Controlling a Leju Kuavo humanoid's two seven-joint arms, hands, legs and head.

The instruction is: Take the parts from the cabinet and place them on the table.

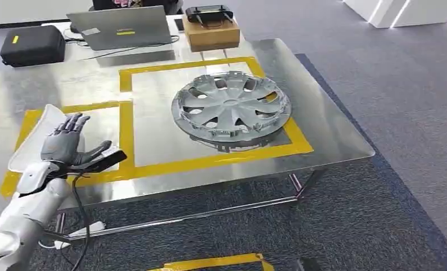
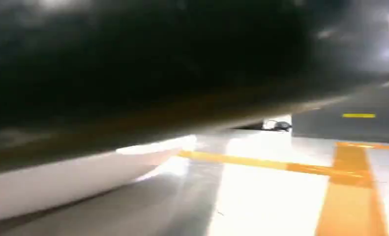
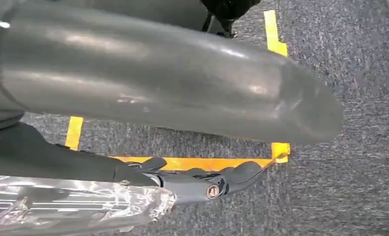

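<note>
— Silver hubcap [image 1: 231,107] lies inside the yellow tape [image 1: 209,162] on the table [image 1: 334,130]; the left hand [image 1: 68,144] rests on a white part [image 1: 37,138], grip unclear.
— Left wrist?
— White part's edge on the tabletop.
— Right wrist?
— Right hand [image 3: 182,128] hangs open and empty above carpet [image 3: 349,187].

At the tabletop's far edge you see a laptop [image 1: 121,26], a black case [image 1: 33,45] and a cardboard box [image 1: 211,33]. A controller [image 1: 209,14] sits on the box. Grey carpet [image 1: 402,113] covers the floor.
</note>
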